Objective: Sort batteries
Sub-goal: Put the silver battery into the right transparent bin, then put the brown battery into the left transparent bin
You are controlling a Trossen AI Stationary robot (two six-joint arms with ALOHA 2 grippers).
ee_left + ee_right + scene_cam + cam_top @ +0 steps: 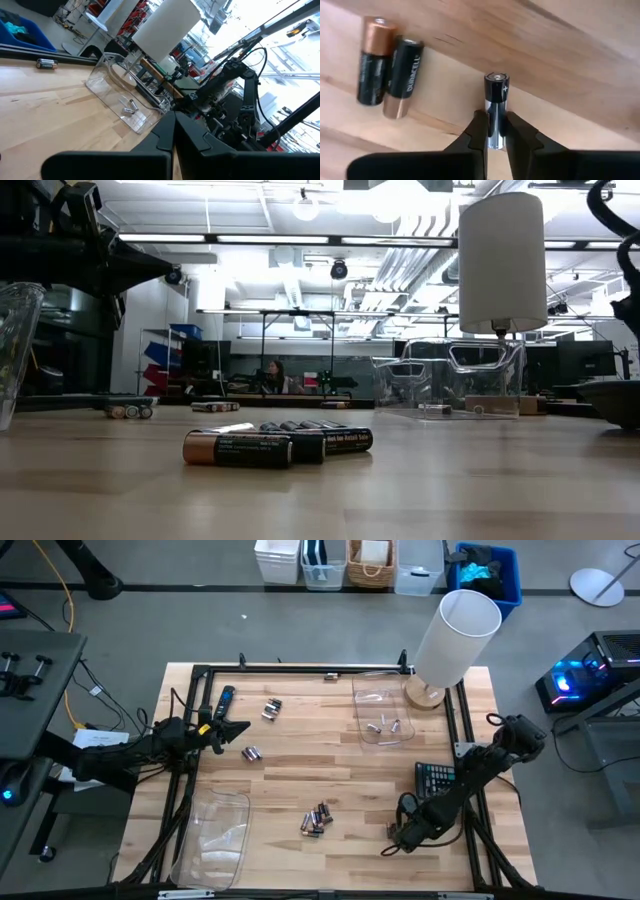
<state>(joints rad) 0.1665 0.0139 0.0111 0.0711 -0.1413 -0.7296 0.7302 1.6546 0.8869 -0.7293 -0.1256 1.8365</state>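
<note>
A silvery battery [496, 112] with a black capped end is pinched between the fingers of the right gripper [495, 137], low over the wooden table [300, 785] near its front right part. Just beyond that claw, two black-and-copper Duracell batteries [387, 65] are seen lying side by side, touching, their copper ends pointing opposite ways. A cluster of batteries [317, 820] is laid out farther toward the left of the claw, with a dark calculator [433, 778] near its arm. More silvery batteries [387, 726] are held in a clear tray [384, 700] beside a white lamp [455, 635]. The left gripper [238, 727] is kept pressed together, empty, over the table's left side, with a small group of batteries [251, 753] just beside it.
</note>
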